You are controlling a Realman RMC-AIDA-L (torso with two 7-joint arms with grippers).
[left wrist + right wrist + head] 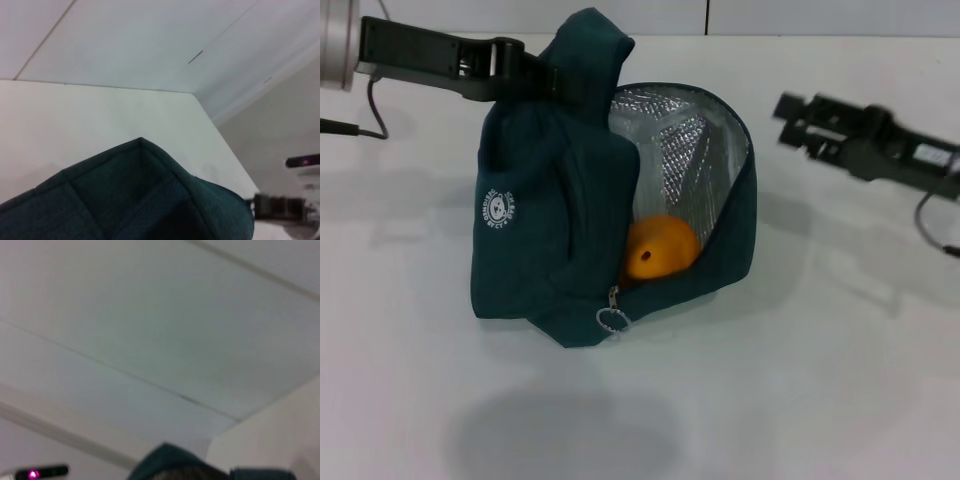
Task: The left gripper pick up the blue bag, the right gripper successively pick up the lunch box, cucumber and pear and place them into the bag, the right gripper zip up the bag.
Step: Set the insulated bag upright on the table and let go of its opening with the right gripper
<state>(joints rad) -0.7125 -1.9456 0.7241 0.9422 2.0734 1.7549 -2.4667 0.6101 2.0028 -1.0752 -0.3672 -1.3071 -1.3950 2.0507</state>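
Observation:
The blue bag (550,230) hangs just above the white table, lifted by its top fold, on which my left gripper (535,68) is shut. Its mouth gapes to the right and shows the silver lining (685,150). The pear (660,248) lies inside at the bottom of the opening. The metal zipper ring (611,318) dangles at the bag's lower front edge. My right gripper (790,112) hovers open and empty to the right of the bag, clear of it. The lunch box and the cucumber are hidden. The left wrist view shows the bag's teal fabric (135,200) close up.
The white table (840,380) stretches around the bag, which casts a shadow (560,430) in front. A cable (378,110) trails from the left arm and another (930,225) from the right arm. A wall panel seam runs along the back.

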